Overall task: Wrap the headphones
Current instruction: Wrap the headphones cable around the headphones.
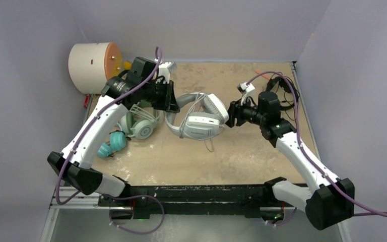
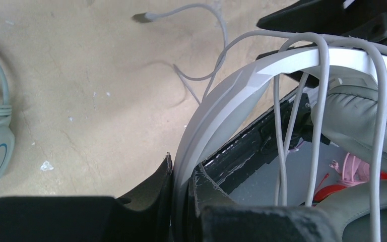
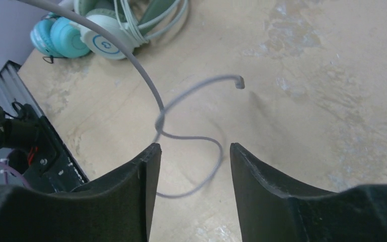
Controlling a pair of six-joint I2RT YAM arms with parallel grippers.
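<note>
The large white-and-grey headphones [image 1: 197, 122] hang mid-table above the surface. My left gripper [image 1: 169, 99] is shut on their white headband [image 2: 216, 106], which runs up between the two fingers. Several turns of grey cable [image 2: 320, 101] cross over the band. My right gripper [image 1: 231, 114] is open just right of the ear cups, with nothing between its fingers [image 3: 194, 151]. The cable's loose end [image 3: 181, 136] curls in the air beyond the fingertips and ends in a plug [image 3: 239, 83].
Mint-green headphones [image 1: 141, 126] and small teal ones [image 1: 113, 142] lie at the left, with cables wound around them. Black headphones [image 1: 282, 93] sit at the back right behind my right arm. A cream drum with an orange face [image 1: 93, 65] stands at the back left corner.
</note>
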